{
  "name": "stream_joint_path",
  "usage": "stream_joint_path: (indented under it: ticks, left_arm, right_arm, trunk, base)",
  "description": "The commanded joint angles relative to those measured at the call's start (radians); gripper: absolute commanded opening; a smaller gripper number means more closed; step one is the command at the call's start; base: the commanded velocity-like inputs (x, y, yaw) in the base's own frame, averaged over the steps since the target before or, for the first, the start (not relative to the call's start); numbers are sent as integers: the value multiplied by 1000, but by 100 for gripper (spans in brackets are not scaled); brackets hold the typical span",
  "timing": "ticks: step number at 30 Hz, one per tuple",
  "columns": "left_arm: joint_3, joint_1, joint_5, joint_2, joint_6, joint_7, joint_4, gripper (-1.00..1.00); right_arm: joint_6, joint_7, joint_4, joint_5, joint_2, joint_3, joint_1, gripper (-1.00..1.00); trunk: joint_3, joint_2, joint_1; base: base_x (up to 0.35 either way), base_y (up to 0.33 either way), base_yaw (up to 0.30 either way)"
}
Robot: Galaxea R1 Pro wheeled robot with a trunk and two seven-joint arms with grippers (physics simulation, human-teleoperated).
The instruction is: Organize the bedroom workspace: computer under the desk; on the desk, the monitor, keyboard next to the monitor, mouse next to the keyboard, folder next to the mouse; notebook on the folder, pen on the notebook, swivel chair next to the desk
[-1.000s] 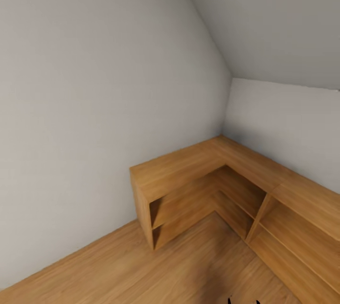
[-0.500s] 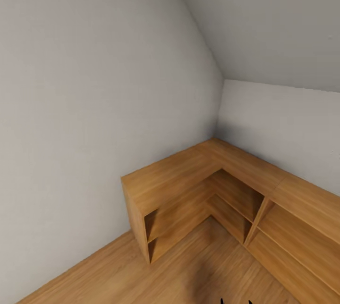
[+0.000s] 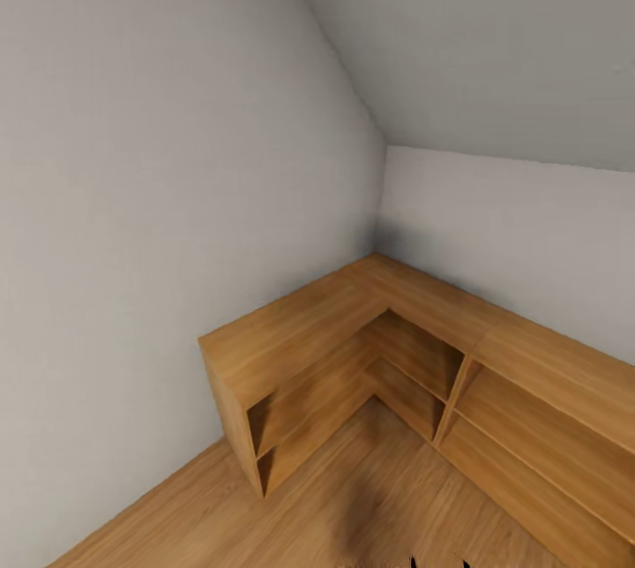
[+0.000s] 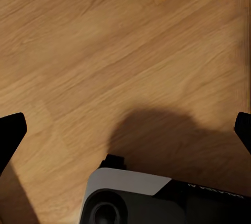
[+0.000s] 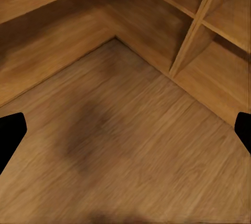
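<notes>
I am in a corner of the bedroom, with a light wood floor, pale grey walls and a sloped ceiling. The desk, computer, monitor, keyboard, mouse, folder, notebook, pen and swivel chair are out of view. My left gripper hangs open over bare floor, its black fingertips far apart. My right gripper is open too, fingertips spread wide above the floor in front of the shelves. Neither holds anything.
A low open wood shelf unit wraps the corner in an L, running along the right wall; its compartments hold nothing. In the left wrist view, part of my own white-and-black body shows above the floor.
The whole head view has shifted: the shelf unit now sits further left and slightly lower in the picture, so the camera has turned. Nothing in the room has moved.
</notes>
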Motion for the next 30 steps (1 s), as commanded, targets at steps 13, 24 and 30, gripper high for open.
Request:
stream_joint_path:
  ticks: [13,24,30]
  left_arm:
    - [-9,0,3,0,-2,6,-1,100]
    - [-10,0,3,1,-2,6,0,100]
    - [-8,0,4,1,-1,6,0,100]
  right_arm:
    - [-3,-3,2,11,-1,-7,-1,100]
    - [7,-3,2,12,-1,-6,-1,100]
    - [9,-3,2,12,-2,-7,-1,100]
  trunk:
    - [-3,-2,1]
    - [-3,-2,1]
    - [-3,-2,1]
  base:
    - [0,0,-288]
    - [0,0,-292]
    - [0,0,-293]
